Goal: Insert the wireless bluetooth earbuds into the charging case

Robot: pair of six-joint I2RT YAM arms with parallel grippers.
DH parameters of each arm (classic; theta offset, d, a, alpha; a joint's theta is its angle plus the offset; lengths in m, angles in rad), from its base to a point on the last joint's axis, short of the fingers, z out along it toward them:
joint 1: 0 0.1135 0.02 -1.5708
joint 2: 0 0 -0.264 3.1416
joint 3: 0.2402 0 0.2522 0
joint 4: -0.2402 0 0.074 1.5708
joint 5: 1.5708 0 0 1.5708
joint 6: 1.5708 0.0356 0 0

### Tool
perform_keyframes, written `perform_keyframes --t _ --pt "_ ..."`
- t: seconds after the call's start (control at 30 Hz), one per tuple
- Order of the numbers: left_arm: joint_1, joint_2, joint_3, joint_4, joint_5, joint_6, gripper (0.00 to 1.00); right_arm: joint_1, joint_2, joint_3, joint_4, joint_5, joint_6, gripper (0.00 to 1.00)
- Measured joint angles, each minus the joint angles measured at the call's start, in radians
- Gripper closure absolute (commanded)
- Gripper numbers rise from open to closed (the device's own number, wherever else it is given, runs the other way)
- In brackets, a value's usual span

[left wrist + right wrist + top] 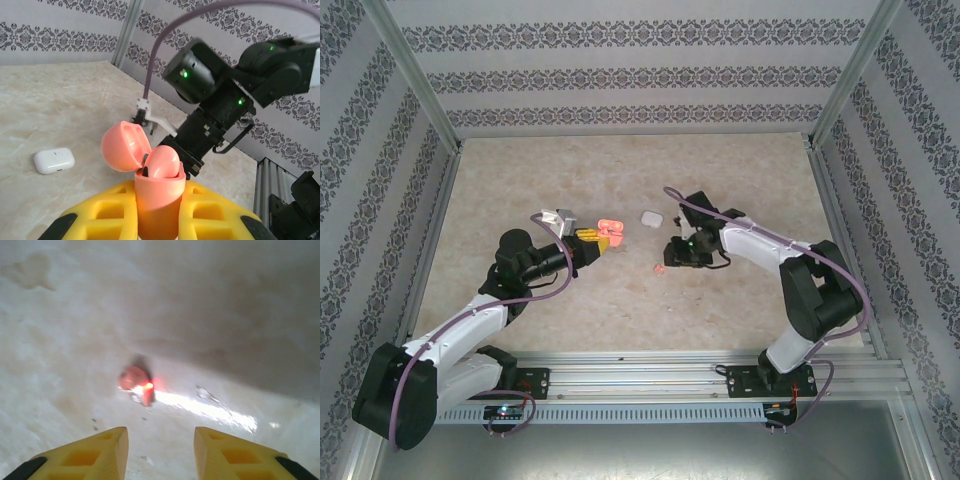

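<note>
My left gripper is shut on the body of a coral-orange charging case, held upright above the table. Its lid stands open. One coral earbud sits in the case's mouth, its rounded top poking out. A second coral earbud lies loose on the table. My right gripper hangs open just above and short of it, nothing between the yellow fingers. The white earbuds are out of view.
A shut white charging case lies on the marble tabletop behind both grippers. The right arm's wrist is to the right of the left gripper. Patterned walls and metal frame posts ring the table.
</note>
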Motion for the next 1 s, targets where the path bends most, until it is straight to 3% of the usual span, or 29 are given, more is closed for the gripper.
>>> perform_keyframes --t 0.43,1.0 --pt "-0.001 -0.054 0.0 -0.036 -0.002 0.024 1.0 0.102 0.248 0.264 -0.211 0.094 -0.182 0.58" --pt "-0.001 -0.068 0.0 -0.063 -0.007 0.039 1.0 0.128 0.365 0.351 -0.267 0.116 -0.205 0.59"
